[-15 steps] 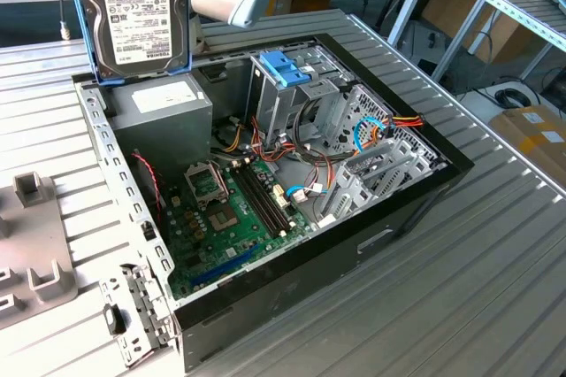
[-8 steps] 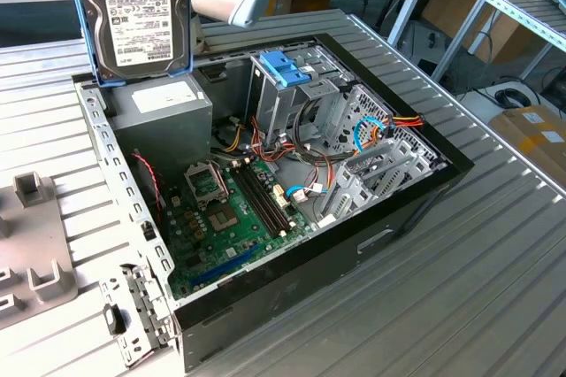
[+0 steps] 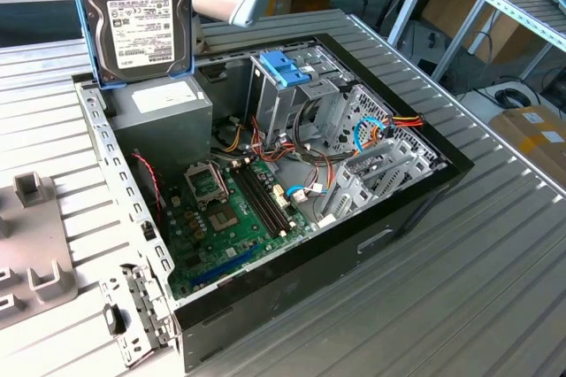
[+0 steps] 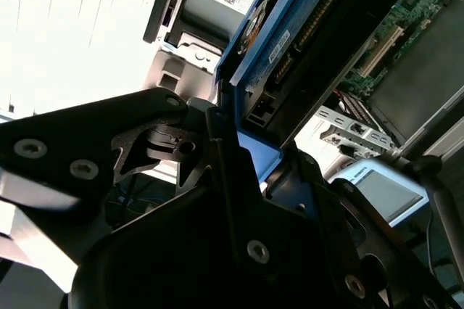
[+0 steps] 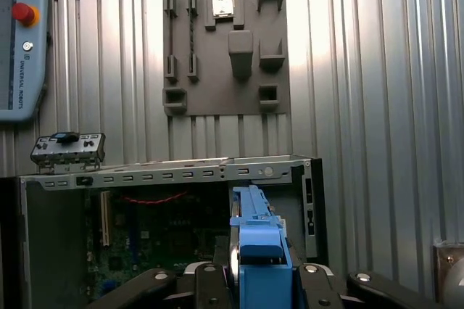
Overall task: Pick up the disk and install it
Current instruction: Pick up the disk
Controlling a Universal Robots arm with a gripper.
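Observation:
The disk (image 3: 141,19) hangs upright in the air at the exterior view's upper left, its white label facing the camera and a blue carrier frame around it. It is above the grey power-supply box (image 3: 164,103) at the back corner of the open computer case (image 3: 389,218). In both wrist views my gripper (image 4: 239,142) (image 5: 259,273) is shut on the disk, black fingers (image 5: 210,280) pressing the blue frame (image 5: 257,240) from both sides. The disk (image 4: 290,26) points down toward the case interior.
A tall metal drive cage with a blue handle (image 3: 285,67) stands mid-case, beside cables and the green motherboard (image 3: 230,218). A grey fixture plate (image 3: 26,253) (image 5: 225,48) lies on the ribbed table beside the case. A loose bracket (image 5: 69,148) and a pendant (image 5: 22,40) lie nearby.

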